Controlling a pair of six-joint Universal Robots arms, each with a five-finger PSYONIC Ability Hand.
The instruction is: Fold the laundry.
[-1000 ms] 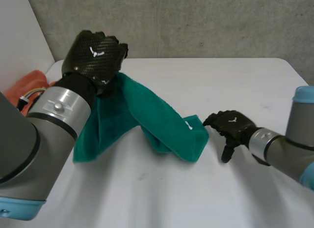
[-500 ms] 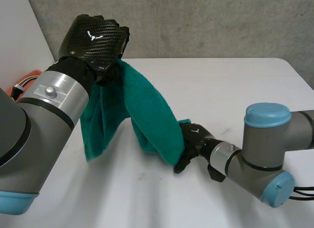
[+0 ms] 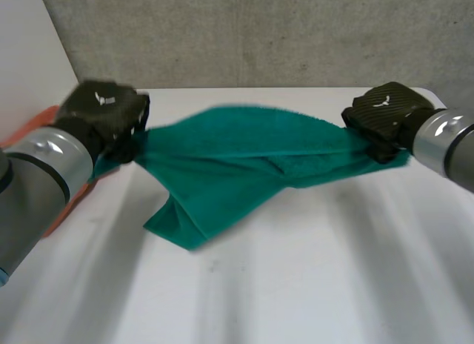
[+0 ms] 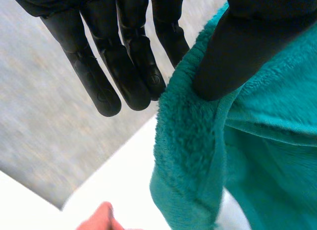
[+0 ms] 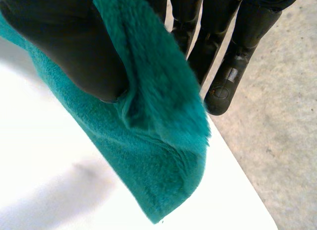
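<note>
The smooth white table [image 3: 311, 285] lies under a plush teal towel [image 3: 244, 147], pulled into a long sagging band above it, one loose corner drooping to the tabletop. The left hand [image 3: 104, 110] pinches its left end between thumb and straight fingers; the right hand [image 3: 381, 110] pinches the right end likewise. A crumpled orange cloth [image 3: 33, 129] lies beside the left arm.

An orange cloth [image 3: 37, 124] lies at the white table [image 3: 311, 285]'s left edge. The teal towel [image 3: 244, 147] touches the table with its low corner, left of centre.
</note>
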